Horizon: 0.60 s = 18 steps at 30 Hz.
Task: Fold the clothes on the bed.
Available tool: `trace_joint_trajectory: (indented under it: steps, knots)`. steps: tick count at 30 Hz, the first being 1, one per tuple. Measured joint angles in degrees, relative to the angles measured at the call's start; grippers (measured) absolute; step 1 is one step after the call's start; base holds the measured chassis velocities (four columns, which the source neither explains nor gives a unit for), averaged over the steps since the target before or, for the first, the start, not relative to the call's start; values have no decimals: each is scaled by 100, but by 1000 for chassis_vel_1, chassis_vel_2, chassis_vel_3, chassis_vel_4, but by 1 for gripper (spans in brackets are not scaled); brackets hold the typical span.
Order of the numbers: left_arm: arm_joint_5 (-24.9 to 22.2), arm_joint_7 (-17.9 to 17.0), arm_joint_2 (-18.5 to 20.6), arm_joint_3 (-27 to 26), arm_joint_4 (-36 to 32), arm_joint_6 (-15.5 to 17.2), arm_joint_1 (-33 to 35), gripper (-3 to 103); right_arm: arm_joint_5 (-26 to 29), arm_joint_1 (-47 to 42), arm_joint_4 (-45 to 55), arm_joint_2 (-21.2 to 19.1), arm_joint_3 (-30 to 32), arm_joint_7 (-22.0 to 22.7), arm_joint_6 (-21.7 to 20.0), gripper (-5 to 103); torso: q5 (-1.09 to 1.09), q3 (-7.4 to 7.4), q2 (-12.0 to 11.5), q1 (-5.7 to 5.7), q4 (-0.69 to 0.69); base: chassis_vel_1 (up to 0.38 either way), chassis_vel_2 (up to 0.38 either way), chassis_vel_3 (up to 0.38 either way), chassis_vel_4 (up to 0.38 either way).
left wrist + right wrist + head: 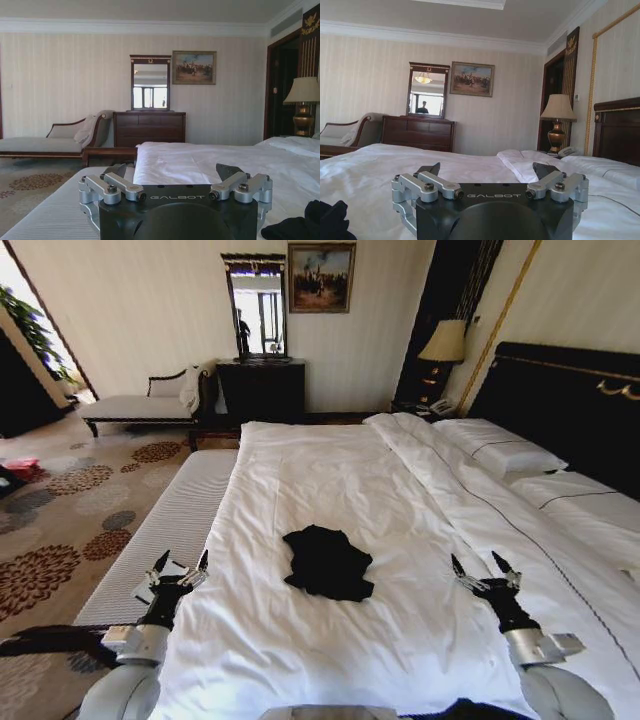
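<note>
The small black T-shirt of soft fabric [328, 562] lies crumpled in a loose heap at the centre of the head view, on the white duvet of the large double bed [400, 490], with no lettering showing. The left gripper [181, 568] hovers at the lower left of the frame over the bed's edge, its jaws spread wide and empty. The right gripper [484, 568] hovers at the lower right over the duvet, also wide and empty. Both are well apart from the garment, one on each side.

The step in hand looks like the first reach. Because the cloth is limp and bunched, it likely needs spreading flat before any fold. Pinching only the shirt's outer edges should avoid catching the smooth, faintly creased duvet beneath.

The dark wooden headboard [575, 400] stands at the right.
</note>
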Motion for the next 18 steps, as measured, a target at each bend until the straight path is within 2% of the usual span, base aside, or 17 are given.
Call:
trace_joint_trajectory:
  steps: [2,5,7,11,13,15,18]
  knots:
    - [-23,10,79,15,26,52,-40,100,283,6,257,-123,-147,436,-369,100,0,1,-1,1,0,0,0,0,0]
    - [-52,16,179,24,70,140,-184,100,413,121,403,-348,-256,683,-618,100,-1,1,-1,2,1,0,0,0,0]
    - [-86,16,209,28,81,188,-243,100,445,162,438,-430,-290,711,-693,100,-1,1,0,2,1,0,0,0,0]
    - [-291,35,394,136,144,426,-523,100,897,314,752,-807,-509,736,-1191,100,0,1,-1,2,0,0,0,0,0]
    - [-313,47,425,166,172,451,-557,100,1016,330,841,-868,-565,728,-1319,100,-1,1,-1,1,0,0,0,0,0]
    - [-326,87,471,248,268,480,-589,100,1303,407,1095,-1057,-828,696,-1726,100,-2,1,-1,2,0,0,0,0,0]
    - [-314,102,454,282,300,481,-554,100,1415,516,1170,-1176,-1053,690,-1909,100,-2,1,-1,2,0,0,0,0,0]
